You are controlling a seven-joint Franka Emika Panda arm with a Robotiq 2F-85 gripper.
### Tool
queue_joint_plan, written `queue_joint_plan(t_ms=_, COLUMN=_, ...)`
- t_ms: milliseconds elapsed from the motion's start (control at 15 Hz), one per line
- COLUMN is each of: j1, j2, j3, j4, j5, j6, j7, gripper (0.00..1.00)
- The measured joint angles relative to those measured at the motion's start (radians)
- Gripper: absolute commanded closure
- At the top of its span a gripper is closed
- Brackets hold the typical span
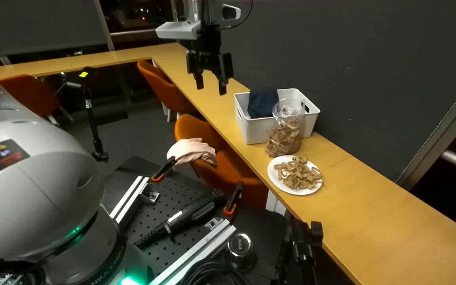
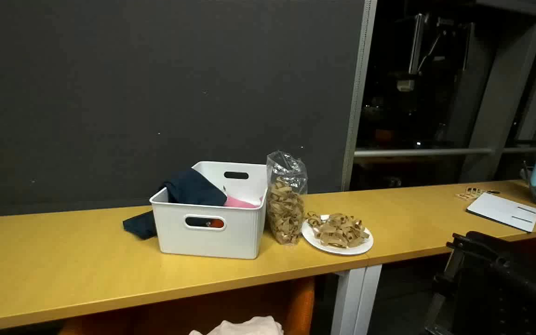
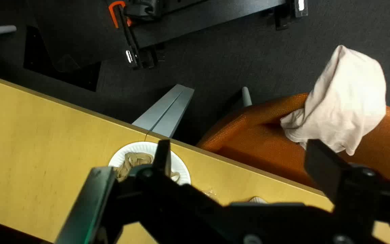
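Hanging over the backrest of an orange chair (image 1: 228, 171), a crumpled pale pink cloth (image 1: 190, 151) takes the left of the group in an exterior view. Next comes the robot's tool (image 1: 211, 88), pointing down from high above, its fingers spread wide with nothing between them. The wrist view puts it roughly over the front edge of the desk (image 1: 354, 190), with the pale pink cloth off to one side. Below and to the right of the tool, as the exterior view has it, stands a white plastic basket (image 1: 253, 132) with a navy cloth (image 1: 263, 103) draped over its rim. Just beside the basket, a clear plastic bag (image 1: 284, 141) of tan paper-like strips stands with its long axis upright; at right, a white paper plate (image 1: 274, 180) bears a loose heap of the same.
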Motion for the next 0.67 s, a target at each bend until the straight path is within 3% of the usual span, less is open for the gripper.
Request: queue_joint_plan(t_ms=667, j1=0.002, j2=0.002, j3=-0.008, j4=0.007, j5=-0.010, j6=0.011, j7=0.000, gripper=0.00)
